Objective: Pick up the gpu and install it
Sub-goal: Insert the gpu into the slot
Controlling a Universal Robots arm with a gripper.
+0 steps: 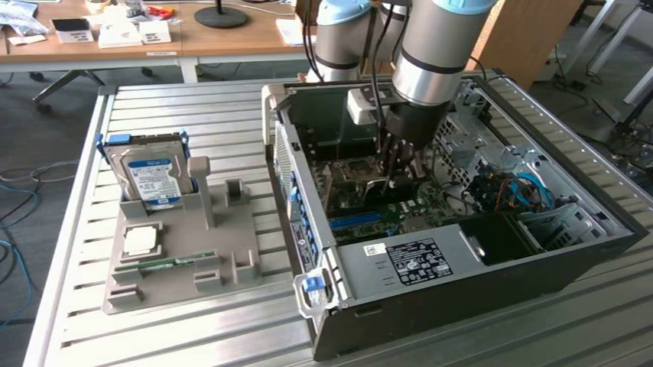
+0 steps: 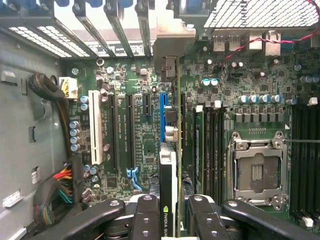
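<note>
In the wrist view the gpu (image 2: 168,200) stands edge-on between my gripper's (image 2: 172,222) black fingers (image 2: 147,215), a green logo on its dark edge. Its silver bracket (image 2: 172,37) meets the slotted rear wall of the case. The card hangs right over the blue expansion slot (image 2: 162,112) of the green motherboard (image 2: 140,150); whether it is seated I cannot tell. In the exterior view my gripper (image 1: 396,180) reaches straight down into the open computer case (image 1: 571,252), just above the motherboard (image 1: 408,206), shut on the card.
A grey parts holder (image 1: 194,267) on the slatted table holds an upright hard drive (image 1: 153,177), a processor chip (image 1: 140,241) and a green memory stick (image 1: 164,264). Inside the case are a power supply (image 1: 414,261), an empty processor socket (image 2: 257,170) and cable bundles (image 2: 60,185).
</note>
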